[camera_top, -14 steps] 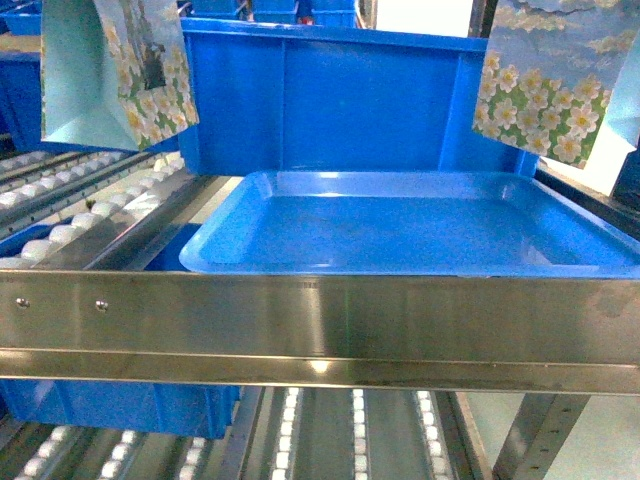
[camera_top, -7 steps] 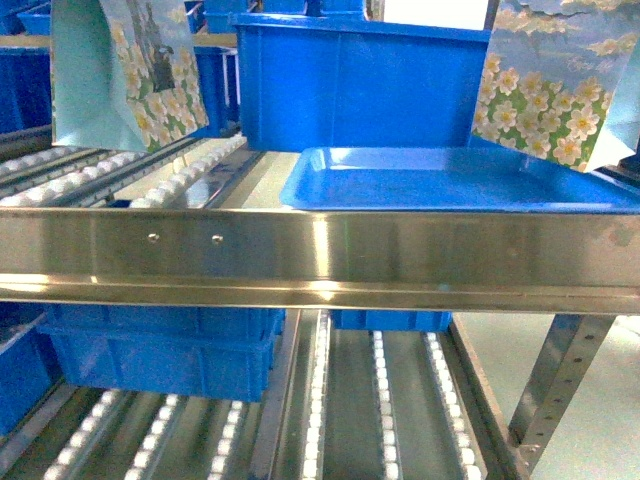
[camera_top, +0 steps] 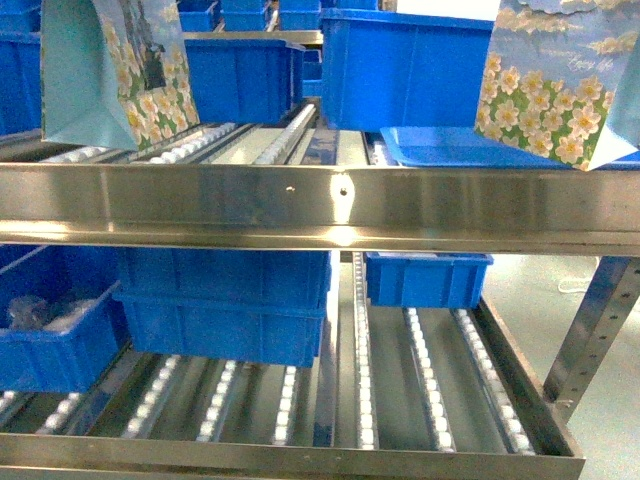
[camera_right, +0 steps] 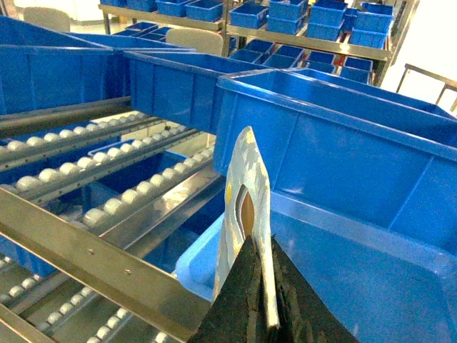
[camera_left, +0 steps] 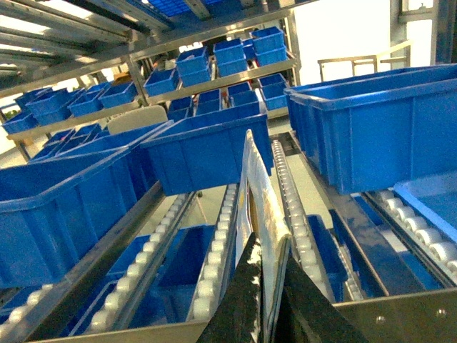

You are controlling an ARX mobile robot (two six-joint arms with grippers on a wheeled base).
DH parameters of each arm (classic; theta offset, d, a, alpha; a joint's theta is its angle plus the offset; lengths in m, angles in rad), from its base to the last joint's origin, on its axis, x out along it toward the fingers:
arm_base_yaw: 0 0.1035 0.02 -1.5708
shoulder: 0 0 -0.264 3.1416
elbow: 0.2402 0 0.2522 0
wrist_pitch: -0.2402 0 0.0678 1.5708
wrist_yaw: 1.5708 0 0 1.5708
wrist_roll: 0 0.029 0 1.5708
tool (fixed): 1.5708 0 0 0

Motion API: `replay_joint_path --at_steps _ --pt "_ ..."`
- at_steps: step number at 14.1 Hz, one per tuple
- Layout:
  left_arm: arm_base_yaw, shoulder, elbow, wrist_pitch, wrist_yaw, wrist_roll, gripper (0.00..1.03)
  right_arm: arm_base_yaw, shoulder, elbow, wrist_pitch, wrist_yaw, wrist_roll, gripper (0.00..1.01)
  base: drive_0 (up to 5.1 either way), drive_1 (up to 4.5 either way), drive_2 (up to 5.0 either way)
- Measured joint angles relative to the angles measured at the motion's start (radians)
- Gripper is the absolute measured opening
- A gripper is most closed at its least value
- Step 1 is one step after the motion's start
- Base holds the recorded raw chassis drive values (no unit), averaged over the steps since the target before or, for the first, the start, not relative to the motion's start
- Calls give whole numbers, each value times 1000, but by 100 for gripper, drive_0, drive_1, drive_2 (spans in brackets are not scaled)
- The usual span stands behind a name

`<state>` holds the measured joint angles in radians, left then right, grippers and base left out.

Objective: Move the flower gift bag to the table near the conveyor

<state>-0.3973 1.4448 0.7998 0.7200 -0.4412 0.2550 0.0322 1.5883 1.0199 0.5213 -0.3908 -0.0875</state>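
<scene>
Two flower gift bags hang in front of the conveyor (camera_top: 320, 205), a steel rack with white roller lanes. One flower gift bag (camera_top: 115, 70) is at the upper left of the head view and the other (camera_top: 555, 85) at the upper right. In the left wrist view my left gripper (camera_left: 268, 246) is shut on the top edge of its bag (camera_left: 258, 200). The right wrist view has my right gripper (camera_right: 260, 246) shut on the edge of the other bag (camera_right: 246, 186), above a blue tray (camera_right: 357, 286). Neither gripper appears in the head view. The table is out of view.
A shiny blue tray (camera_top: 450, 145) lies on the upper roller level at the right, with a big blue bin (camera_top: 400, 65) behind it. More blue bins (camera_top: 225, 295) fill the lower level at left and centre. An upright rack post (camera_top: 590, 330) stands at right.
In the head view the rack has slid up and to the right, bringing the lower shelf and its bins into view. Both bags stay held at the same spots in the view.
</scene>
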Motion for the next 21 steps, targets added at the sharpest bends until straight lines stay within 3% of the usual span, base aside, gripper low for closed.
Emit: replay_joint_path --at_steps 10,21 --pt "-1 0 0 -1 0 0 2 0 0 0 -1 0 0 2 -439 -6 419" --pt "-1 -1 0 -1 1 0 2 -1 0 0 -2 0 0 2 -494 246 246"
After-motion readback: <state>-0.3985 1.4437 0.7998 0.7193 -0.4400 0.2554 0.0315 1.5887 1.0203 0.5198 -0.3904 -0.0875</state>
